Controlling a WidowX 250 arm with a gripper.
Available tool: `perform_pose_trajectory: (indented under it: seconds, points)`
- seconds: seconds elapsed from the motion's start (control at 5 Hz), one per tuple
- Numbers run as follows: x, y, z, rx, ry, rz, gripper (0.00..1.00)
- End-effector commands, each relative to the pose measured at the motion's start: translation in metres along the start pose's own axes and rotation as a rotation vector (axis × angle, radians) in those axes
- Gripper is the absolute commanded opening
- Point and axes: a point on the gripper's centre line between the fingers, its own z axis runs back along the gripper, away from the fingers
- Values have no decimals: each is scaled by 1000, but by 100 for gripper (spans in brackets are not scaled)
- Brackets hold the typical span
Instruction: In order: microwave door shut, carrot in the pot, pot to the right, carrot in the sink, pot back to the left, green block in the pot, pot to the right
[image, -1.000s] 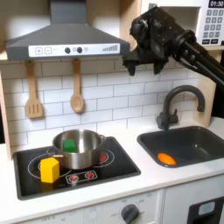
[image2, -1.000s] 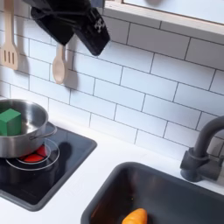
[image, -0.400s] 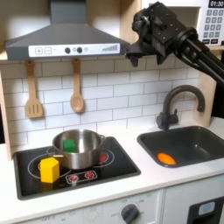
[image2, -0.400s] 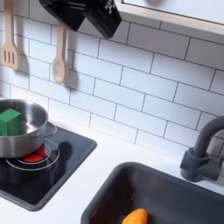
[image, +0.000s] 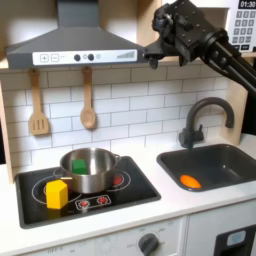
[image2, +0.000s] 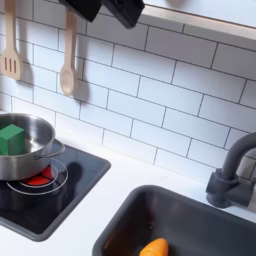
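Above the counter, high near the microwave:
Gripper (image: 158, 50): raised at upper right of the first exterior view; fingers open.
Pot (image: 88, 170): on the stovetop (image: 135, 190), left of the sink (image: 225, 150).
Green block (image2: 11, 138): upright inside the pot.
Carrot (image: 189, 181): lying in the sink, near-left part of the basin.
Yellow block (image: 57, 194): on the stovetop, near-left of the pot.

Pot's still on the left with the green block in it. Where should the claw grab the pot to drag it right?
Grip the pot by its rim on the first exterior view's right, coming straight down with one finger inside the wall. The rim is open there, while the green block sits toward the left, away from that spot.
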Motion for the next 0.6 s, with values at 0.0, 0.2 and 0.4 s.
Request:
perform_pose_trajectory:
  seconds: [0.0, 0.2, 0.4]
  points:
    - [9, -6, -2, -20, -33, -18, 100]
    - [16, -17, -6, -54, -45, -40, 100]
    - [17, -19, -8, -59, -46, -47, 100]
